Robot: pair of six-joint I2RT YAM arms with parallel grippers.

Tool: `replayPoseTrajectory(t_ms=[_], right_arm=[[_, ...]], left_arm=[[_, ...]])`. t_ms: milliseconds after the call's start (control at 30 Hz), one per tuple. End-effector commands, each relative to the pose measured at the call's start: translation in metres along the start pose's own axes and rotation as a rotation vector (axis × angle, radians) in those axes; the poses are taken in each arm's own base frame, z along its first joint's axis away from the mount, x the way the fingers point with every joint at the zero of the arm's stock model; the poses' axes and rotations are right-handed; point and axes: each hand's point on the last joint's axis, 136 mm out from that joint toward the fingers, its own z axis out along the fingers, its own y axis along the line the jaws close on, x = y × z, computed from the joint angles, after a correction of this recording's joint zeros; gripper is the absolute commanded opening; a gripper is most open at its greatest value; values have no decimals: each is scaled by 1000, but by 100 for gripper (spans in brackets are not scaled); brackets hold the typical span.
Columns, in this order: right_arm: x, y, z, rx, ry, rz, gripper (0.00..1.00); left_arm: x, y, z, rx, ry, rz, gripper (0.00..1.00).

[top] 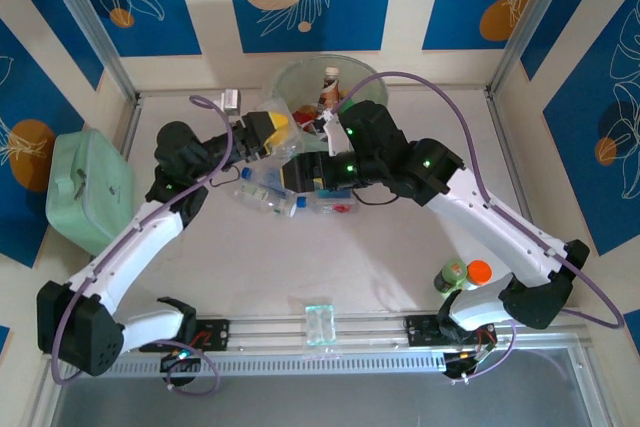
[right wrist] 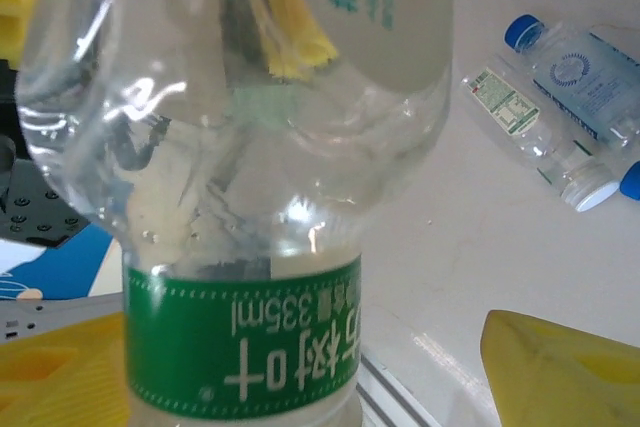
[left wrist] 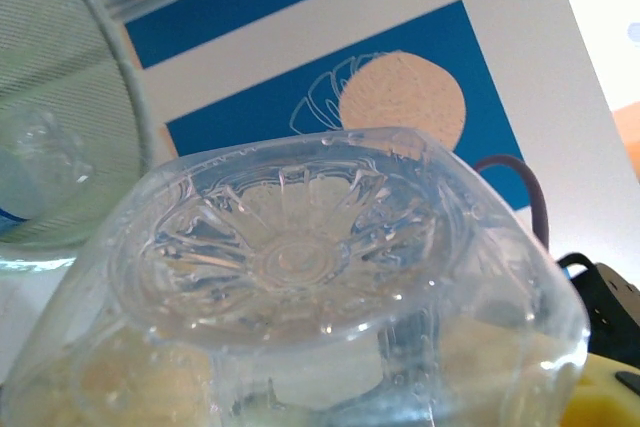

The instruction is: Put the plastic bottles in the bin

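My left gripper [top: 270, 131] is shut on a clear plastic bottle [left wrist: 300, 277] and holds it up beside the rim of the pale green bin [top: 300, 72]. The bottle's ribbed base faces the left wrist camera, and one yellow finger [left wrist: 605, 397] shows at the lower right. One bottle [top: 330, 82] lies inside the bin. My right gripper [top: 310, 175] is high over the table, open around a clear bottle with a green label [right wrist: 240, 347]. A gap shows between that bottle and the right yellow finger [right wrist: 560, 367]. More clear bottles lie on the table below it.
A mint green lidded box [top: 85, 187] sits at the table's left edge. A stubby green item with an orange top [top: 462, 275] stands by the right arm's base. Two loose bottles [right wrist: 575, 67] lie on the white table below the right gripper.
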Motion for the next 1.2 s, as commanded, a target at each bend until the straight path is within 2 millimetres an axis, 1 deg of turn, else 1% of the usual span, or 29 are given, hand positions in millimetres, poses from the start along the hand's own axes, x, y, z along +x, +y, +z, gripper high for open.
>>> replayPoseTrajectory(t_ms=[0, 100, 233, 300, 333, 367, 433, 467, 500, 567, 667, 733, 800, 833, 900, 1033, 1100, 1167], right_arm=[[-7, 8, -4, -27, -12, -9, 75], [-9, 10, -5, -30, -19, -11, 63], [-10, 10, -6, -29, -26, -12, 51], [-9, 11, -6, -31, -23, -14, 43], [-10, 11, -6, -30, -23, -13, 41], [-10, 10, -6, -28, -23, -12, 38], [-10, 10, -7, -24, -26, -11, 36], [-12, 10, -7, -19, -34, -11, 35], [-14, 8, -9, -8, -45, -11, 35], [-20, 2, -13, 30, -71, -5, 35], [-39, -15, -25, 99, -127, 26, 35], [-54, -29, -34, 144, -165, 53, 35], [-71, -43, -43, 186, -207, 82, 36], [-78, -49, -46, 200, -219, 92, 36], [-93, -68, -51, 251, -234, 131, 36], [-112, -103, -48, 351, -217, 179, 36], [-121, -119, -47, 417, -215, 186, 36], [-127, -135, -46, 468, -207, 215, 37]], left_arm=[[6, -16, -1, 93, 56, 19, 47], [7, -10, -1, 87, 58, 10, 47], [8, -4, 0, 61, 59, 5, 48], [7, -2, 0, 45, 57, 11, 51], [6, -1, 1, 37, 56, 13, 54], [6, 0, 1, 26, 54, 16, 58], [4, 2, 1, 9, 48, 20, 70], [3, 3, 1, -2, 41, 21, 81], [2, 4, 0, -17, 34, 28, 100], [-1, 8, -3, -66, 21, 47, 100], [-10, 19, -18, -204, -36, 72, 100], [-17, 34, -36, -353, -94, 81, 100], [-23, 51, -60, -530, -154, 108, 100], [-25, 59, -70, -596, -175, 112, 100], [-26, 73, -90, -699, -210, 104, 100], [-19, 102, -114, -820, -227, 30, 99], [-15, 114, -121, -853, -219, -1, 98], [-11, 123, -126, -877, -218, -18, 98]])
